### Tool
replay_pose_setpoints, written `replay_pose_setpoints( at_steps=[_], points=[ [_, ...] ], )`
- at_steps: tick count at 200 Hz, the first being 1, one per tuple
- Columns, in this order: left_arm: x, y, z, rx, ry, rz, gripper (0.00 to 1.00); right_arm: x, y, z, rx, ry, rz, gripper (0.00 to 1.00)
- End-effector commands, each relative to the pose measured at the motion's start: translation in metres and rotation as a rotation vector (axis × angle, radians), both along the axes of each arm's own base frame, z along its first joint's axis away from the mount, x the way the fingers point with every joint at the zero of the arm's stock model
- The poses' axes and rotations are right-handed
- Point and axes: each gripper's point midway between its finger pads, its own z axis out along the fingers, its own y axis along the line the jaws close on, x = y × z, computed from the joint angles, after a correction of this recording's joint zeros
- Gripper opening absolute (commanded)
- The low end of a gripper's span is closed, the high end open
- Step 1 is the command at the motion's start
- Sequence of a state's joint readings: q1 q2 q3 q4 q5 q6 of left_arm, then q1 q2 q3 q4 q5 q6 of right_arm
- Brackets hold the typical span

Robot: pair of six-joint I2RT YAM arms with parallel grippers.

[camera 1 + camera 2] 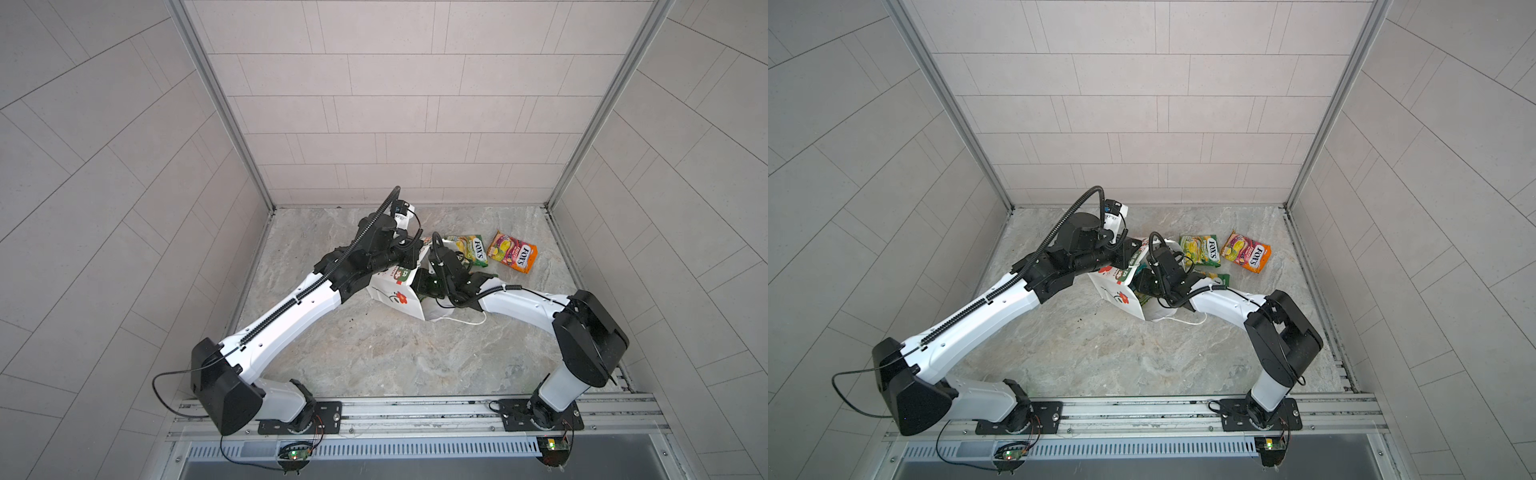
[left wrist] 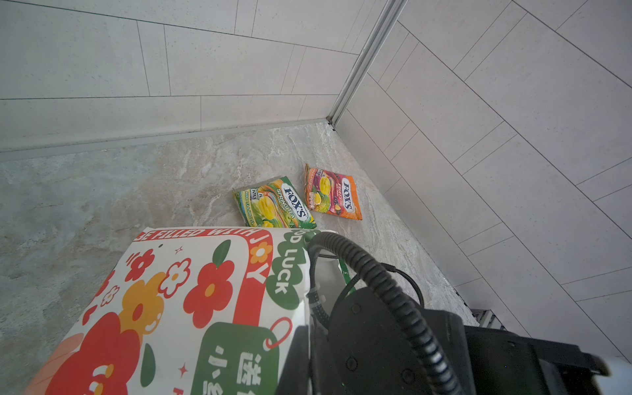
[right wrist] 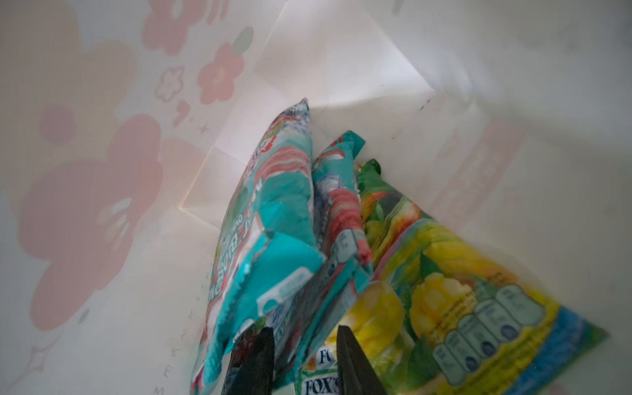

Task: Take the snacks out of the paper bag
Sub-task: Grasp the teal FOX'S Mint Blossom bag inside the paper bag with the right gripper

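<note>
The paper bag (image 1: 395, 297) (image 1: 1121, 297) lies on its side on the marble tabletop, flower print showing (image 2: 191, 290). My left gripper (image 1: 410, 258) (image 2: 309, 359) is shut on the bag's far edge. The right gripper (image 3: 305, 330) is inside the bag's mouth, open at the end of a teal-red snack packet (image 3: 337, 205). Beside that packet in the bag lie another teal-red packet (image 3: 273, 191) and a green-yellow one (image 3: 444, 273). Outside, in both top views, a green-yellow packet (image 1: 467, 249) (image 1: 1200, 249) and an orange-pink packet (image 1: 512, 252) (image 1: 1246, 252) lie flat on the table.
Tiled walls close in the table at the back and on both sides. Another green packet (image 1: 1219, 277) shows by the right wrist. The bag's white string handle (image 1: 465, 322) trails on the table under the right arm. Both loose packets lie near the back right corner (image 2: 333, 193).
</note>
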State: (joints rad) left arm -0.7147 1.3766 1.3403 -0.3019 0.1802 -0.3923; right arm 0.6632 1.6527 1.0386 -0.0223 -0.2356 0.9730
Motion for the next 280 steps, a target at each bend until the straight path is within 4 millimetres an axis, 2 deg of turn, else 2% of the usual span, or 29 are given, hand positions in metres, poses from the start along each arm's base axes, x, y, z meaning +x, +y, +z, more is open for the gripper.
replay_pose_setpoints(
  at_steps=[1, 33, 63, 91, 130, 186, 234, 280],
  points=[
    [0.000, 0.001, 0.018, -0.020, -0.036, 0.002, 0.00, 0.002, -0.004, -0.014, -0.051, 0.032, -0.024, 0.32],
    [0.001, 0.000, 0.016, -0.017, -0.034, 0.003, 0.00, 0.006, 0.005, -0.020, -0.043, 0.046, -0.002, 0.31],
    [0.001, 0.003, 0.014, -0.006, -0.031, 0.019, 0.00, 0.007, 0.004, -0.015, -0.045, 0.029, -0.001, 0.09],
    [0.004, 0.011, 0.010, 0.022, -0.031, 0.054, 0.00, 0.005, -0.003, -0.008, -0.067, 0.005, -0.001, 0.00],
    [0.007, 0.021, 0.003, 0.073, -0.037, 0.099, 0.00, 0.000, -0.013, 0.001, -0.088, -0.022, 0.000, 0.00],
    [0.009, 0.032, -0.001, 0.114, -0.046, 0.136, 0.00, -0.007, -0.030, 0.025, -0.117, -0.076, -0.001, 0.00],
    [0.008, 0.031, -0.003, 0.122, -0.045, 0.128, 0.00, -0.010, -0.051, 0.040, -0.141, -0.120, -0.027, 0.00],
    [0.007, 0.029, -0.006, 0.126, -0.039, 0.117, 0.00, -0.009, -0.060, 0.063, -0.110, -0.170, -0.027, 0.00]
  ],
)
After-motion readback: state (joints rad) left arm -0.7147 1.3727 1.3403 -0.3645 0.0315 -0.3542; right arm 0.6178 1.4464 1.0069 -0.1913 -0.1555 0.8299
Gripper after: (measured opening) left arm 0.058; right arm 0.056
